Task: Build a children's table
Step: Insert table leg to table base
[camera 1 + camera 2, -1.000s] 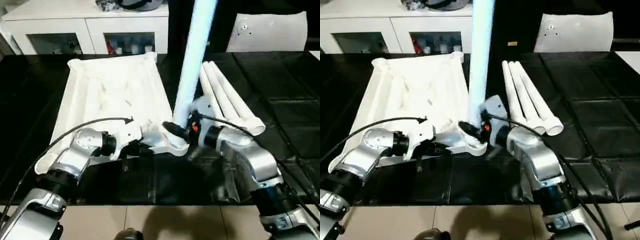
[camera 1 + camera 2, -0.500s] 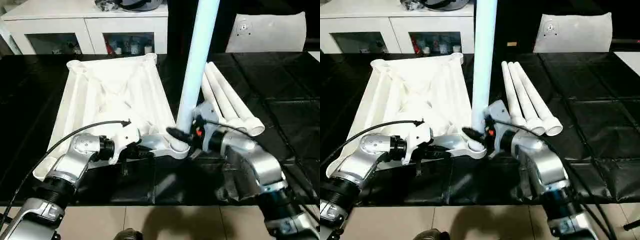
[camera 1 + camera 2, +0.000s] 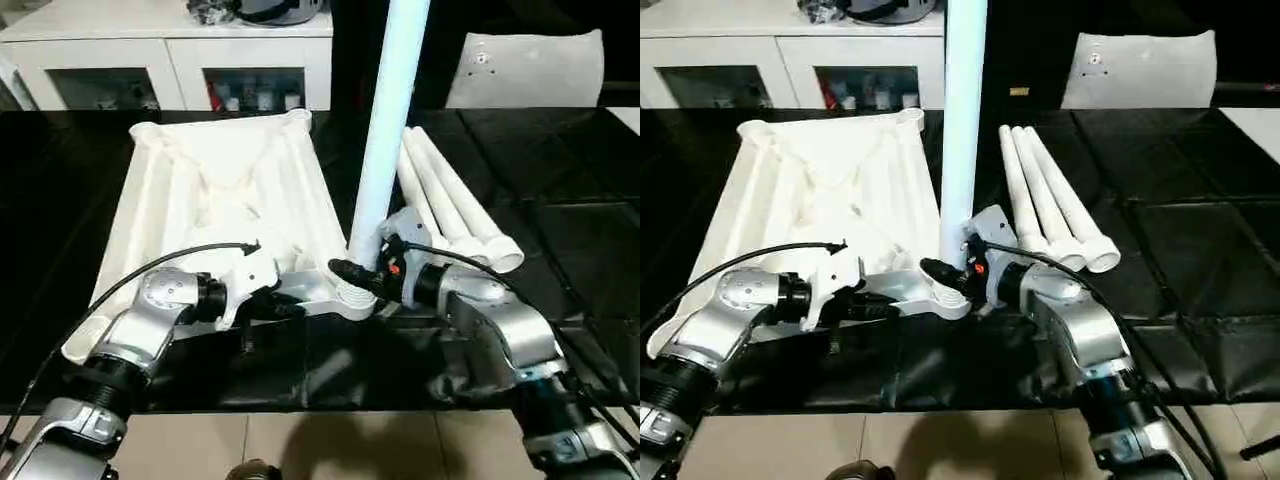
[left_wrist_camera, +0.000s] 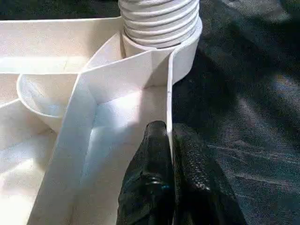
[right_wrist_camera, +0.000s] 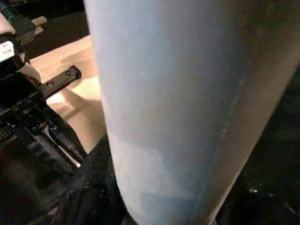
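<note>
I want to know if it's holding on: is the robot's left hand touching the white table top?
Touching. In the left wrist view, the left hand pinches the table top's thin edge wall between both black fingers.

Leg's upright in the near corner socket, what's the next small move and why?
Probably keep twisting the leg down with the right pincer: threads show above the corner socket, so it isn't seated. Left pincer pinches the tabletop's rim, bracing it.

Light fell from above, and the ribbed white plastic table top point(image 3: 225, 190) glared, though its ribs still showed, while the black mat point(image 3: 560, 190) around it stayed dim. Beyond the right claw point(image 3: 352, 272), the upright white tapered leg point(image 3: 390, 120) carried a bluish cast. It was blurred in the right wrist view.
</note>
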Motion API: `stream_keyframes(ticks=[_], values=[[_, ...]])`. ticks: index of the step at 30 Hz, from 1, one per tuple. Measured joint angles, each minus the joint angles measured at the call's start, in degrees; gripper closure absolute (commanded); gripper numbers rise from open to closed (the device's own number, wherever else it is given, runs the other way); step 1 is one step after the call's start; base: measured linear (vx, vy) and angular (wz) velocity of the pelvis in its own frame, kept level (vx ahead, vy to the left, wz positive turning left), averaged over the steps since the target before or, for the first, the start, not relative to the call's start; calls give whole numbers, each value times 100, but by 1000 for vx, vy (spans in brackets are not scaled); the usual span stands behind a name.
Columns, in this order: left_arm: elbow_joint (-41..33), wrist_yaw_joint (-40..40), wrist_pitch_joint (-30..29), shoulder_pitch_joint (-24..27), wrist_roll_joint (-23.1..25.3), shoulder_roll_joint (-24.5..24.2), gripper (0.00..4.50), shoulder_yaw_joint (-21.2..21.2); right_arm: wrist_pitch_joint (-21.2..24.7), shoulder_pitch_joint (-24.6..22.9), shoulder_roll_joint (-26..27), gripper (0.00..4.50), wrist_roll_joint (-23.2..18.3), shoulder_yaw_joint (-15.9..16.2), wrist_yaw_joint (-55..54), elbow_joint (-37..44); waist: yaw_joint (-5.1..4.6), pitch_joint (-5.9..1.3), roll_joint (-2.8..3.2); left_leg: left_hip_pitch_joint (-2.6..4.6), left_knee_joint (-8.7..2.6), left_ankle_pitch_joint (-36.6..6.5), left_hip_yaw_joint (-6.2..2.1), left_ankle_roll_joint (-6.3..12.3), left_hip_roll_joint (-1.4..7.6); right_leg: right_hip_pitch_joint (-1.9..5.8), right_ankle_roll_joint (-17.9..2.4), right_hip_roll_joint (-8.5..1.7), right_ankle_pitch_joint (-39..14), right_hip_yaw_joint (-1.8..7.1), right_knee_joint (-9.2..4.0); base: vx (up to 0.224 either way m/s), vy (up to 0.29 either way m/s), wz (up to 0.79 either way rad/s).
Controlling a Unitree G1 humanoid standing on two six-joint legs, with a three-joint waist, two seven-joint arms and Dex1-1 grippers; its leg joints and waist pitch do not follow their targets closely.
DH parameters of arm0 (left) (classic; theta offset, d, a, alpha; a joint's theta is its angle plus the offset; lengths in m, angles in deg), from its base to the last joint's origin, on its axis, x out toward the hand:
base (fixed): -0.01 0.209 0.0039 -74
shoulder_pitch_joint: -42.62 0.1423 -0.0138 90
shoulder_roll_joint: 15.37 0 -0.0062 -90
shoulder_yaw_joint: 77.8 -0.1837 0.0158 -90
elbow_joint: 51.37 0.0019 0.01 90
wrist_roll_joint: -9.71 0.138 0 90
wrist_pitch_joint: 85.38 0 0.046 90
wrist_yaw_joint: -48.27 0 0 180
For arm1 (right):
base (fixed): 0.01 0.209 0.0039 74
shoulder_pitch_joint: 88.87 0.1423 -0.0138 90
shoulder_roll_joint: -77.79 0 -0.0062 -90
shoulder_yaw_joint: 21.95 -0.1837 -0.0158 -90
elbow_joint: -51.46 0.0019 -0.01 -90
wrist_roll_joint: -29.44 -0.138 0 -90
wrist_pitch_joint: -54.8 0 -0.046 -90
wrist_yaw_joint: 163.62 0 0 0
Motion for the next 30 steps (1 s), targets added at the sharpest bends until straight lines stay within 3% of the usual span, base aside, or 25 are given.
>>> stream_keyframes(ticks=[7, 14, 17, 19, 23, 30], values=[[6, -31, -61, 2, 8, 67, 450, 21, -224, -185, 177, 257, -286, -372, 79, -328, -11, -6, -2, 8, 0, 0, 0, 0, -2, 10, 0, -4, 0, -1, -2, 0, 0, 0], [3, -28, -86, 9, 46, 106, 450, 5, -723, -683, 222, 257, -357, -493, 61, -214, 28, -20, -6, 30, -11, -2, 2, 3, -16, 30, 2, -16, -3, 1, -10, 0, 0, 0], [-7, -8, -84, 16, 47, 120, 450, -23, -952, -854, 177, 257, -224, -407, 55, -60, 56, -28, -8, 38, -16, -2, 2, 3, -19, 35, 5, -20, -5, 1, -10, 0, 0, 0], [-14, -6, -84, 24, 53, 119, 450, -27, -1199, -865, 5, 257, 36, -144, 57, 73, 67, -31, -8, 44, -17, -2, 3, 3, -21, 40, 9, -20, -7, 3, -10, 0, 0, 0], [-48, 18, -80, 48, 105, 101, 450, -40, -1392, -800, -147, 257, 410, 148, 121, 117, 68, -58, -59, 64, -29, -3, 3, 2, -21, 55, 17, -21, -16, 2, -12, 0, 0, 0], [-63, 304, 124, 14, 176, -98, 450, -181, -1379, -590, -308, 257, 416, 308, 795, -78, 66, -95, -163, 82, -57, -3, 3, 1, -21, 73, 16, -19, -17, -3, -40, 0, 0, 0]])
